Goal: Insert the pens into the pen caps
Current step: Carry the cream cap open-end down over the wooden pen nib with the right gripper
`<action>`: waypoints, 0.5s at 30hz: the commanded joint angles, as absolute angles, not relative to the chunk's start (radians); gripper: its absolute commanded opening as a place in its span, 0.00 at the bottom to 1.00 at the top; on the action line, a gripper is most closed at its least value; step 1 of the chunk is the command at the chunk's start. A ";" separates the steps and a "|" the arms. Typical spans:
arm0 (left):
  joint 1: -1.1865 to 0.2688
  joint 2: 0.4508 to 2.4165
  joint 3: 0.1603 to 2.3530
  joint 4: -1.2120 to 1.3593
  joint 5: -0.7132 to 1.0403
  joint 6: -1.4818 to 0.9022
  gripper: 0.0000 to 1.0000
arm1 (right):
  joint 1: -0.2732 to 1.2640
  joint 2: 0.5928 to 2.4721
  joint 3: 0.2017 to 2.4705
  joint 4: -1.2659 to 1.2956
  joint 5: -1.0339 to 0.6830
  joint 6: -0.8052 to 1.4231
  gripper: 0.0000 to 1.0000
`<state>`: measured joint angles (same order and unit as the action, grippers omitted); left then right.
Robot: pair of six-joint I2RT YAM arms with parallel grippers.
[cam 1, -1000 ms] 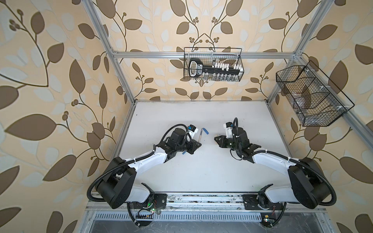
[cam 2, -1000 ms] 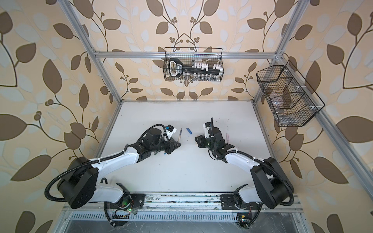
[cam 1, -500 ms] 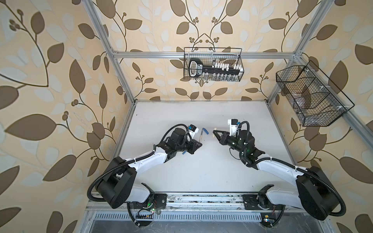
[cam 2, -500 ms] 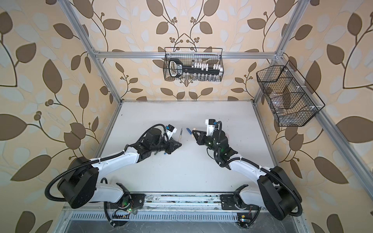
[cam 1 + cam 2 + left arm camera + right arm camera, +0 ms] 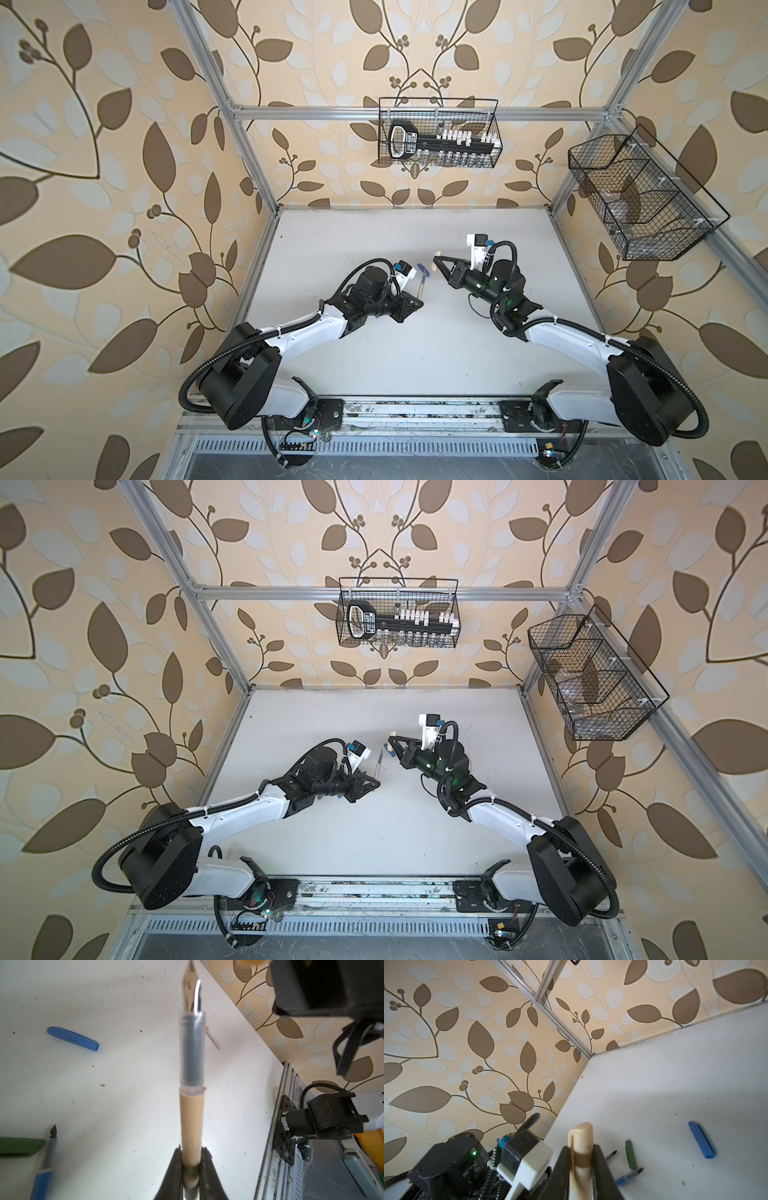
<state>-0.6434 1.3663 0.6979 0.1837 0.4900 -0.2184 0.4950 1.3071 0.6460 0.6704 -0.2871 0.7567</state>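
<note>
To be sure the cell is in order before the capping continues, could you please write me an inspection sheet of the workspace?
surface: white table, small dark specks.
job's things: tan pen and tan cap held, not yet joined; blue cap, green cap and uncapped blue pen lie loose.
clutter: thin pink stick on the table.
grippers: left tool shut on tan pen; right tool shut on tan cap.
cables: ribbed hose stays off the pens.
surroundings: leaf wallpaper; back wire basket; side wire basket.

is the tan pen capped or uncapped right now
Uncapped. The tan pen, held by the left gripper, shows a bare nib; the tan cap is apart, in the right gripper.
</note>
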 commanded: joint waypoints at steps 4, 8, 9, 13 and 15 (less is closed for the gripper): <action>-0.666 1.328 0.732 0.189 0.494 -0.180 0.15 | 0.478 1.316 0.723 0.628 -0.336 0.716 0.18; -0.673 1.323 0.732 0.187 0.490 -0.177 0.15 | 0.479 1.326 0.737 0.620 -0.346 0.713 0.18; -0.672 1.322 0.732 0.186 0.489 -0.176 0.15 | 0.479 1.330 0.736 0.620 -0.347 0.713 0.18; -0.675 1.317 0.730 0.186 0.486 -0.176 0.15 | 0.479 1.344 0.727 0.634 -0.348 0.723 0.18; -0.676 1.314 0.731 0.186 0.485 -0.177 0.14 | 0.478 1.354 0.722 0.649 -0.350 0.730 0.18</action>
<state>-0.6628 1.3495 0.6979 0.1833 0.4889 -0.1997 0.4801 1.3376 0.7128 0.6281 -0.3309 0.7284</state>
